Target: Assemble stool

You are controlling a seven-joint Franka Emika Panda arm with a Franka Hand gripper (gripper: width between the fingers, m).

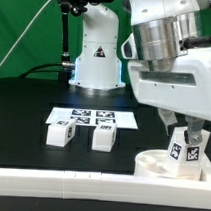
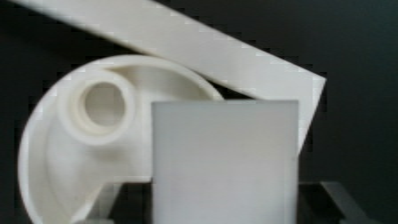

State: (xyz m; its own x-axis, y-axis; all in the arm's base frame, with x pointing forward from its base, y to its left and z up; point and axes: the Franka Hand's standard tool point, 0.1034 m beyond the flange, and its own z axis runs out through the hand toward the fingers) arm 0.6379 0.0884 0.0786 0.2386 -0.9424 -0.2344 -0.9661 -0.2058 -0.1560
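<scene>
My gripper (image 1: 184,133) is shut on a white stool leg (image 1: 183,150) with a black-and-white tag, held upright. The leg's lower end is right at the round white seat disc (image 1: 153,164) near the front rail at the exterior view's right; whether they touch I cannot tell. In the wrist view the leg (image 2: 222,150) fills the middle between my fingers (image 2: 89,205). The seat (image 2: 63,150) lies beyond it, showing a round socket hole (image 2: 102,103). Two more legs (image 1: 60,133) (image 1: 102,137) lie loose on the black table.
The marker board (image 1: 93,118) lies behind the two loose legs. A long white rail (image 1: 50,178) borders the table's front and crosses the wrist view (image 2: 214,50). The arm's white base (image 1: 96,63) stands at the back before a green curtain.
</scene>
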